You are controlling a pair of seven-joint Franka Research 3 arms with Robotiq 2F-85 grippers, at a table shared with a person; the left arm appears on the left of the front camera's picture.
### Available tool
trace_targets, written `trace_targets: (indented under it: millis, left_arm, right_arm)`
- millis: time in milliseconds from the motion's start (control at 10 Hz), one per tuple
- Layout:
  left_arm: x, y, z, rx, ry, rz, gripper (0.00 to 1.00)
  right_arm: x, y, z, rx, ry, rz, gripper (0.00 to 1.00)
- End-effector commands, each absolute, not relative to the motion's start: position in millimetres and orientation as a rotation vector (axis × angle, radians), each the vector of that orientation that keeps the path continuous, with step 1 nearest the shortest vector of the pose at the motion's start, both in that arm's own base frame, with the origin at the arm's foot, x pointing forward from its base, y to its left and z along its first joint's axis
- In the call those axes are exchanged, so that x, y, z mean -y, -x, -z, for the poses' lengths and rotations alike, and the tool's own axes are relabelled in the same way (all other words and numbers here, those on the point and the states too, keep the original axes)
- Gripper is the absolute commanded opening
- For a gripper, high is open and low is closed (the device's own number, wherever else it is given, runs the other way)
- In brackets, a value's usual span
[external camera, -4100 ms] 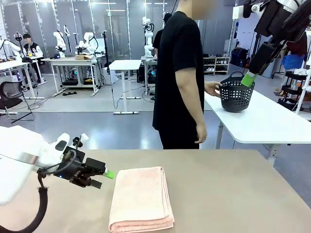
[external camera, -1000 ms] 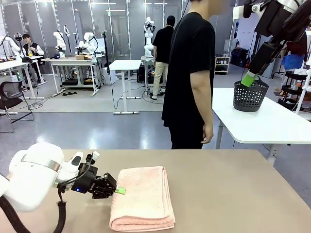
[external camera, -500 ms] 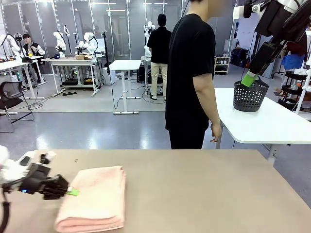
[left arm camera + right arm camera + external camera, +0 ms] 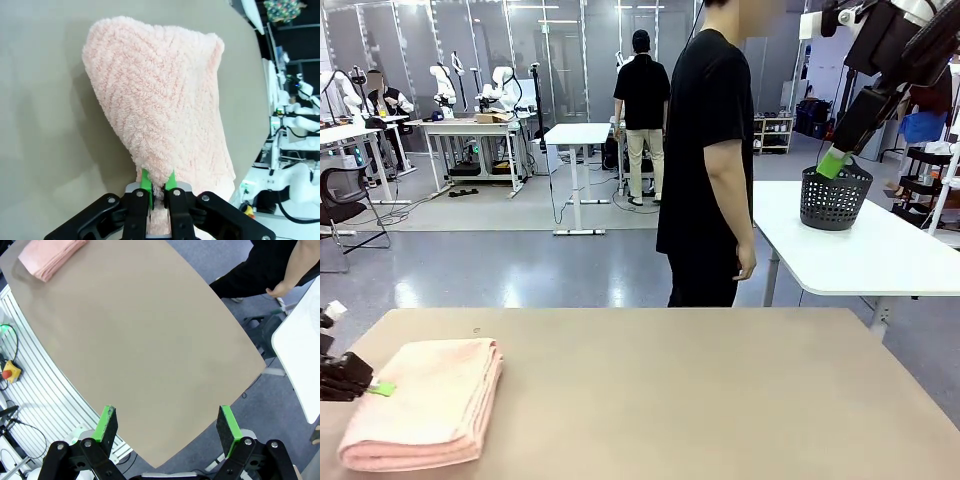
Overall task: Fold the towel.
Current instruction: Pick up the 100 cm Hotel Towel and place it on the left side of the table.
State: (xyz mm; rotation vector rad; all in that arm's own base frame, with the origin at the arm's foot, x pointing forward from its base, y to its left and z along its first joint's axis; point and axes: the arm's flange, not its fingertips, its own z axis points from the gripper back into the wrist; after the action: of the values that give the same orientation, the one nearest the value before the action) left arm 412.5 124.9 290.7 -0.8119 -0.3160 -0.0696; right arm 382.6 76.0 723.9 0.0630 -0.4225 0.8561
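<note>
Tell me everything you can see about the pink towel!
The towel is light salmon pink and fluffy, with a zigzag herringbone weave that shows up close. It is folded into a thick, layered pad and lies flat on the tan table, near the table's left end. The left gripper is shut on its edge, green pads pinching the cloth. Nothing else touches it.

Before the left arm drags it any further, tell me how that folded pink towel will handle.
Likely floppy: the towel is soft terry, and its edge bunches where the left gripper pinches it. Probably light, since one small pinch holds it. It should slide flat on the smooth table, though its layers may shift.
</note>
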Motion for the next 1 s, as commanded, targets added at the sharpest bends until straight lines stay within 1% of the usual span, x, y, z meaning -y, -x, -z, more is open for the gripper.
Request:
trace_targets:
  millis: [0, 200, 400, 500, 600, 700, 800, 900]
  left_arm:
    - [-145.0, -424.3, -289.2, 0.287, 0.760, 0.084, 0.11]
    - [-164.3, -428.1, -288.0, 0.285, 0.698, 0.111, 0.11]
    - [-169.9, -423.7, -295.3, 0.296, 0.685, 0.141, 0.11]
    - [-169.0, -419.9, -299.2, 0.314, 0.684, 0.143, 0.53]
    - [-169.4, -415.2, -304.2, 0.334, 0.673, 0.137, 0.53]
    - [-168.9, -407.8, -311.7, 0.354, 0.645, 0.139, 0.92]
    - [-168.2, -399.4, -322.5, 0.397, 0.605, 0.136, 0.53]
    - [-166.8, -388.4, -337.7, 0.460, 0.514, 0.137, 1.00]
  right_arm:
    - [-75.7, -382.4, -724.2, 0.417, -0.053, -0.846, 1.00]
    - [-75.7, -382.4, -724.2, 0.417, -0.053, -0.846, 1.00]
    - [-75.7, -382.4, -724.2, 0.417, -0.053, -0.846, 1.00]
    - [-75.7, -382.4, -724.2, 0.417, -0.053, -0.846, 1.00]
    - [-75.7, -382.4, -724.2, 0.417, -0.053, -0.846, 1.00]
    - [-75.7, -382.4, -724.2, 0.417, -0.053, -0.846, 1.00]
    - [-75.7, -382.4, -724.2, 0.417, -0.053, -0.846, 1.00]
    - [-75.7, -382.4, -724.2, 0.417, -0.053, -0.846, 1.00]
